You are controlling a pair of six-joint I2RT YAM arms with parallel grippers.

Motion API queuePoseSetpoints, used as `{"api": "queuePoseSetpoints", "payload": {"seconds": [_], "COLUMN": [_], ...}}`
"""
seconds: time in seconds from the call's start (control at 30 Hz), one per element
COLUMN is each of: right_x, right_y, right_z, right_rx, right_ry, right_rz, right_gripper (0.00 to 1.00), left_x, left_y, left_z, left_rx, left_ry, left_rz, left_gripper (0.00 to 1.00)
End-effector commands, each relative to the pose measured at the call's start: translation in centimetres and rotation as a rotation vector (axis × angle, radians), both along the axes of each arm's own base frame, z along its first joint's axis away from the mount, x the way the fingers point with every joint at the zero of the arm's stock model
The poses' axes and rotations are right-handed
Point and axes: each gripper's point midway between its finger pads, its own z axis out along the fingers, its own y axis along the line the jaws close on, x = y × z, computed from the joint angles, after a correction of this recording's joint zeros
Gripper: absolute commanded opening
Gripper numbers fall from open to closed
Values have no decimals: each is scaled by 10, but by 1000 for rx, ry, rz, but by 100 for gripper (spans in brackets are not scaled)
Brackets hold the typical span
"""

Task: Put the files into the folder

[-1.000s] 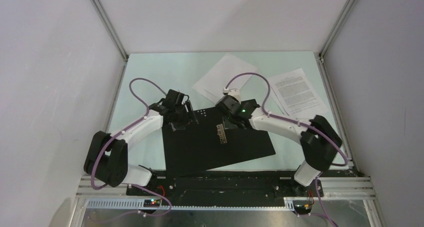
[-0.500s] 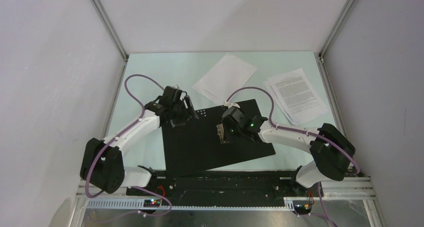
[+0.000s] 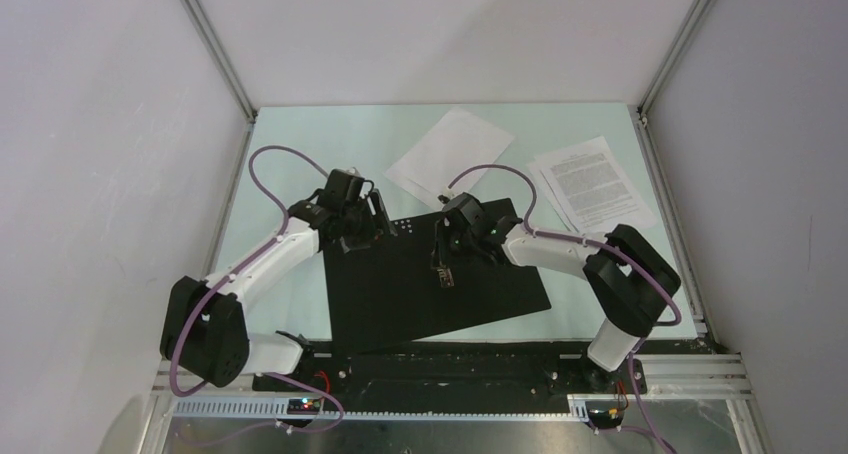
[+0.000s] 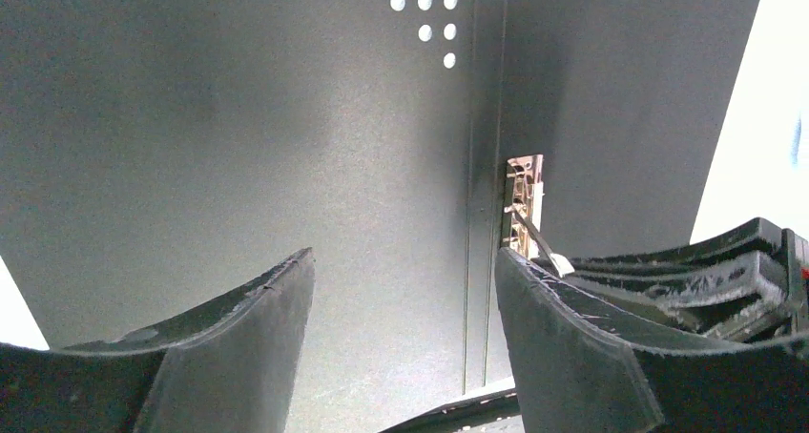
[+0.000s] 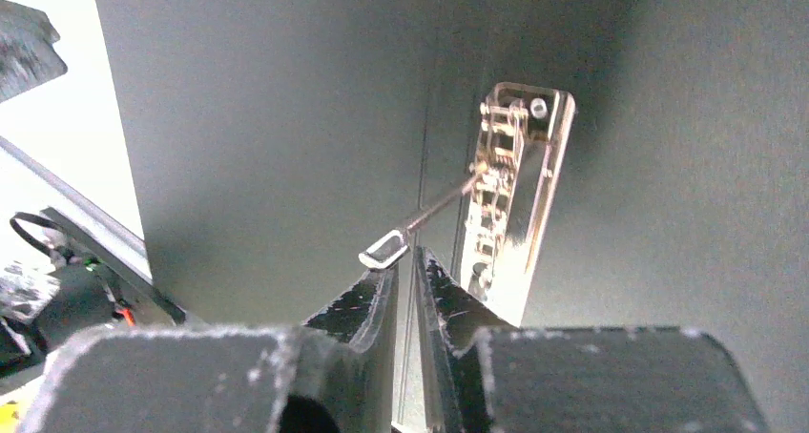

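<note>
The folder (image 3: 400, 294) lies open on the table, black inside up, with a metal clip (image 3: 443, 266) at its middle. My left gripper (image 3: 378, 219) is open and empty over the folder's far left part (image 4: 286, 118). My right gripper (image 3: 440, 246) is shut just beside the clip (image 5: 515, 185); the clip's thin raised lever (image 5: 429, 214) ends at my left fingertip (image 5: 377, 285). In the left wrist view the gripper (image 4: 405, 271) looks across the folder at the clip (image 4: 523, 204). Blank sheets (image 3: 450, 154) and printed sheets (image 3: 595, 189) lie beyond the folder.
White enclosure walls with metal corner posts (image 3: 215, 49) close in the pale green table (image 3: 290, 134). The black base rail (image 3: 440, 364) runs along the near edge. Purple cables (image 3: 275, 164) loop above both arms.
My right gripper has moved slightly left and down beside the clip. My left gripper rose slightly. The sheets have not moved.
</note>
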Motion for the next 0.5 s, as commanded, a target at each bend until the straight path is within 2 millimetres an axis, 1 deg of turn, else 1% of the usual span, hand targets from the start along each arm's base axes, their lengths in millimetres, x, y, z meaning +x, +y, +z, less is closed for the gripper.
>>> {"api": "queuePoseSetpoints", "payload": {"seconds": [0.0, 0.03, 0.07, 0.27, 0.3, 0.33, 0.37, 0.47], "right_x": [28, 35, 37, 59, 61, 64, 65, 69], "right_y": [24, 25, 25, 28, 28, 29, 30, 32], "right_z": [25, 27, 22, 8, 3, 3, -1, -3], "right_rx": [102, 107, 95, 71, 66, 69, 63, 59], "right_ry": [-38, -43, -34, -26, -19, -22, -17, -22], "right_rz": [-8, -18, -22, -58, -58, -61, -61, -62], "right_gripper": [17, 17, 17, 18, 19, 21, 21, 25], "left_x": [8, 8, 8, 7, 7, 7, 6, 4], "left_y": [-4, -3, -3, -1, -1, -1, -2, -3], "left_z": [23, 24, 25, 30, 32, 32, 32, 32], "left_rx": [-12, -10, -9, -3, -2, -2, -3, -9], "left_ry": [-65, -66, -71, -84, -90, -90, -91, -87], "left_rz": [-34, -35, -38, -56, -59, -61, -66, -75], "left_gripper": [75, 75, 75, 76, 76, 76, 76, 77]}}
